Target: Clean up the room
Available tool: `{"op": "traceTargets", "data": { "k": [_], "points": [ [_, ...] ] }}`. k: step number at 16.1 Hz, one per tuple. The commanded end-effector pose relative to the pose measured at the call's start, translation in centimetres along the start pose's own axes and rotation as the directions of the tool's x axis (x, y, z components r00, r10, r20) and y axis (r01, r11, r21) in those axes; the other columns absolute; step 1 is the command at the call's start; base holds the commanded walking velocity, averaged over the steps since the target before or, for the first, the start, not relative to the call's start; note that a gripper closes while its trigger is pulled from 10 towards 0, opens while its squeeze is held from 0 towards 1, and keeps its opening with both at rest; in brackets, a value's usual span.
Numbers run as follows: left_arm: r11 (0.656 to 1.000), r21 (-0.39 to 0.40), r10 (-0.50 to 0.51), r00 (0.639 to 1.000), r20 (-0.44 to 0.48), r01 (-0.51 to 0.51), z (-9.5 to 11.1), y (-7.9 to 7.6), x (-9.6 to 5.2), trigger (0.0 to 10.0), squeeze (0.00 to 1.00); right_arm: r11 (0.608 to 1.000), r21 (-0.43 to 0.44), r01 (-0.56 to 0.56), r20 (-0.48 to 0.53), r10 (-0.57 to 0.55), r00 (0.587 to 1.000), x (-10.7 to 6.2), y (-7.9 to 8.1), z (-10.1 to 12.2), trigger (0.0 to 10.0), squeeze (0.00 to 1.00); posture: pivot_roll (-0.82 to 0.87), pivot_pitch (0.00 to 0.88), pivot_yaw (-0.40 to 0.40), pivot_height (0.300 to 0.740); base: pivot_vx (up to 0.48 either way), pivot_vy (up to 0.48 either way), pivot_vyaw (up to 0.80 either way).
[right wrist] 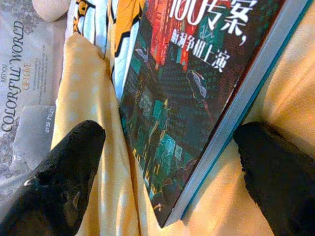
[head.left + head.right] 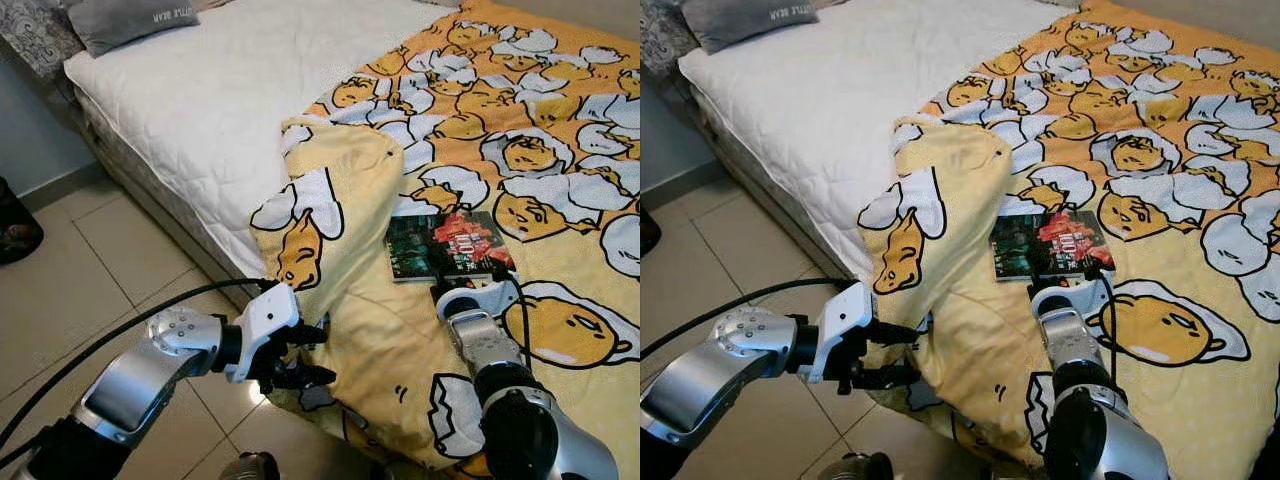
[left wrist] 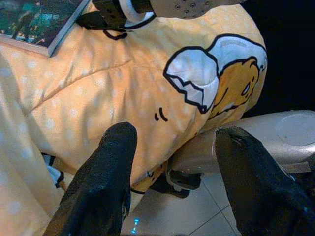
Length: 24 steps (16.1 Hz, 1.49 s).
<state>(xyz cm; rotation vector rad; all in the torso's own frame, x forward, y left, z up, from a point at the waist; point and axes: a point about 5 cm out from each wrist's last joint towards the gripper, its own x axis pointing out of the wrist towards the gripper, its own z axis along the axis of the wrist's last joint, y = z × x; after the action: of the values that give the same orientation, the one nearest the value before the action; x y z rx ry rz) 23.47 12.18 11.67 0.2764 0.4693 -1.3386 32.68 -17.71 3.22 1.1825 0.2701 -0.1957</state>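
We're standing at the near corner of a bed [image 2: 200, 100] with a white quilted mattress, and a yellow blanket [image 2: 560, 250] covered in cartoon egg characters is spread over the right part of it. A big fold of that blanket [image 2: 335, 215] is flipped up into a hump just left of the book [image 2: 447, 245], so it crowds the book's left edge. The book lies flat on the blanket, dark cover with red and teal artwork, near the bed's near edge.

Our right gripper [image 1: 162, 172] is right at the book's near edge, fingers spread wide with one finger [image 1: 59, 172] on the blanket side and the other past the book's spine corner, not gripping anything. The right arm rests over the blanket.

Our left gripper [image 3: 172, 177] hangs off the bed's near-left corner, beside the drooping blanket hem, fingers wide apart and holding nothing, above the tiled floor [image 2: 90, 290].

Other stuff: a grey pillow [image 2: 130, 20] at the far left of the mattress, a patterned cushion [image 2: 35, 40] beside it, and a dark object [image 2: 15, 235] on the floor at the far left that we can't identify.
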Motion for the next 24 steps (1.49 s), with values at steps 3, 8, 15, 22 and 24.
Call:
{"op": "traceTargets", "data": {
  "k": [3, 8, 15, 22, 24],
  "points": [
    [1.0, 0.001, 0.002, 1.0, 0.002, -0.002, 0.2, -0.5, -0.5, 10.0, 0.08, 0.999, 0.039, 0.015, -0.024, -0.014, 1.0, 0.1, 0.1, -1.2, 10.0, 0.0, 0.02, 0.191, 0.054, 0.74, 0.0, 0.0, 0.0],
    [0.999, 0.006, 0.039, 0.999, 0.008, -0.039, 0.4, -0.5, -0.8, 10.0, 0.09, 1.0, 0.018, 0.016, -0.044, -0.015, 0.999, 0.3, 0.6, -1.8, 10.0, 0.0, 0.06, 0.212, 0.051, 0.74, 0.0, 0.0, 0.0],
    [0.995, -0.009, 0.095, 0.995, 0.019, -0.095, 0.2, -0.7, -1.3, 10.0, 0.09, 0.979, 0.14, -0.147, 0.07, 0.138, 0.988, 1.6, 4.6, 0.1, 10.0, 0.0, 0.07, 0.18, 0.047, 0.74, 0.0, 0.0, 0.0],
    [0.993, -0.014, 0.114, 0.993, 0.02, -0.114, 0.0, -0.8, -1.4, 10.0, 0.08, 0.979, 0.152, -0.133, 0.084, 0.122, 0.989, 1.8, 4.9, 0.5, 0.0, 0.0, 0.07, 0.182, 0.035, 0.74, 0.0, 0.0, 0.0],
    [0.993, -0.018, 0.116, 0.993, 0.021, -0.116, 0.0, -0.8, -1.3, 10.0, 0.08, 0.982, 0.141, -0.126, 0.089, 0.115, 0.989, 1.8, 4.7, 0.6, 0.0, 0.0, 0.07, 0.186, 0.034, 0.74, 0.0, 0.0, 0.0]
  ]
}}
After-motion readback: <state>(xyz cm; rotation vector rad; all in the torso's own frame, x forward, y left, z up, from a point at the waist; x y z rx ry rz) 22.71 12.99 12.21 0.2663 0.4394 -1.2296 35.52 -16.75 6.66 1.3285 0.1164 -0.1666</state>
